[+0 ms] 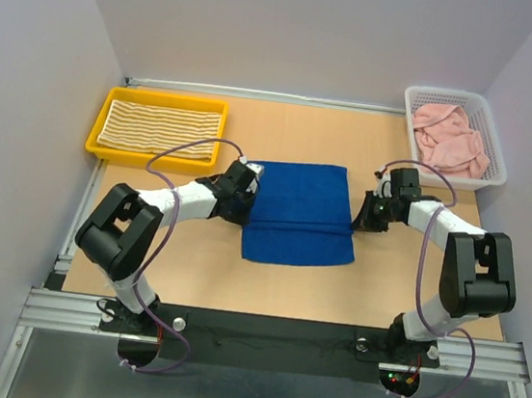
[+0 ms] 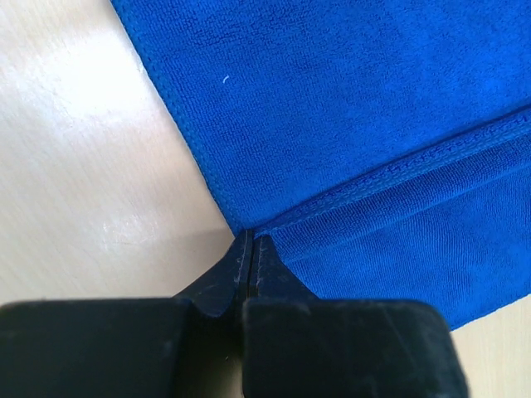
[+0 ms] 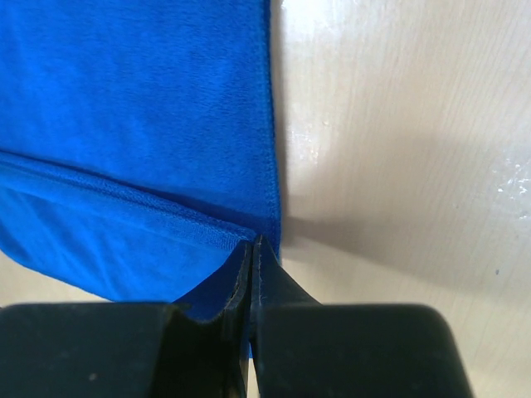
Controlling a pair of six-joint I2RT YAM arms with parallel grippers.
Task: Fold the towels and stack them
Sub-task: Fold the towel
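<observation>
Finds the blue towel (image 1: 298, 213) lying flat at the centre of the table (image 1: 189, 272), between the two arms, with a stitched hem crossing it from side to side on top of a lower layer.

Places the left gripper (image 2: 250, 240) at the left end of that hem, low over the table. Records the jaws pressed together with no gap, closed on the corner of the folded layer, bare wood just beside the tips.

Places the right gripper (image 3: 253, 247) at the right end of the same hem, at the towel's right edge. Records the jaws closed there too, gripping the cloth, with blue fabric showing between the fingers.

Notes the striped towel (image 1: 158, 128) folded flat inside the yellow tray (image 1: 94, 134) at the far left of the table, well apart from the blue towel.

Notes the pink towel (image 1: 448, 139) crumpled inside the white basket (image 1: 497, 159) at the far right corner. Cannot make out any label on it from above.
</observation>
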